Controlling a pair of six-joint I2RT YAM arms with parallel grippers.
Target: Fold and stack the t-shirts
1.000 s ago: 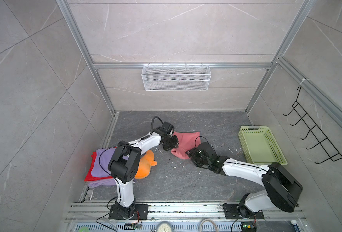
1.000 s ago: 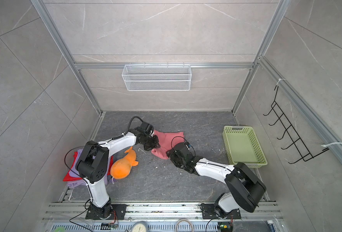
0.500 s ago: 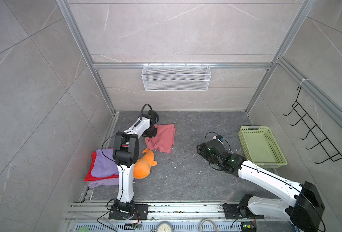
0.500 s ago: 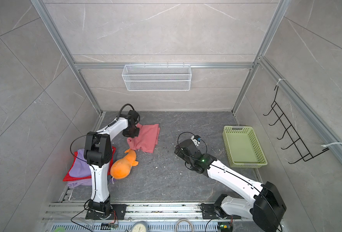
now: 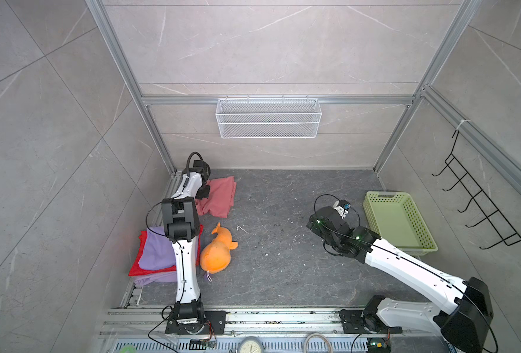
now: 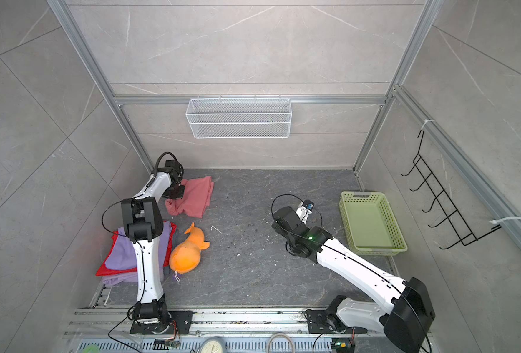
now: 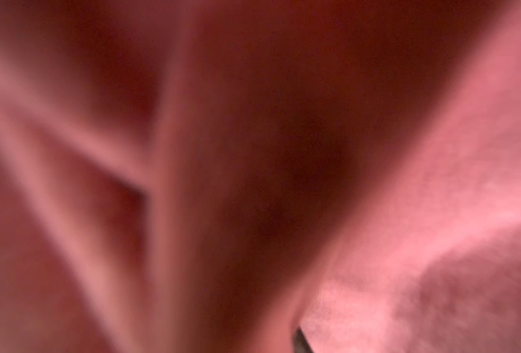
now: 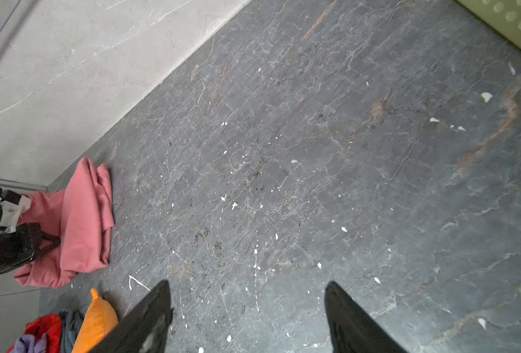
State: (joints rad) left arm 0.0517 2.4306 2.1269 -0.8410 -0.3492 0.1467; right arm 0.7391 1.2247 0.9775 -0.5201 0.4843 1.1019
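Since a second ago the left end effector (image 5: pixel 204 192), clamped on the salmon-pink soft cloth t-shirt (image 5: pixel 220 198), has dragged it to the back-left corner of the dark stone surface (image 5: pixel 283 259) while the right end effector (image 8: pixel 247 284) withdrew, jaws spread and empty; limp and light, the shirt probably handles best pinched at a hem corner.

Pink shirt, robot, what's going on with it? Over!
Left gripper shut on salmon-pink t-shirt, bunched near back-left corner. Right gripper open, empty, over bare floor. Orange plush toy beside the lavender-and-red stack.
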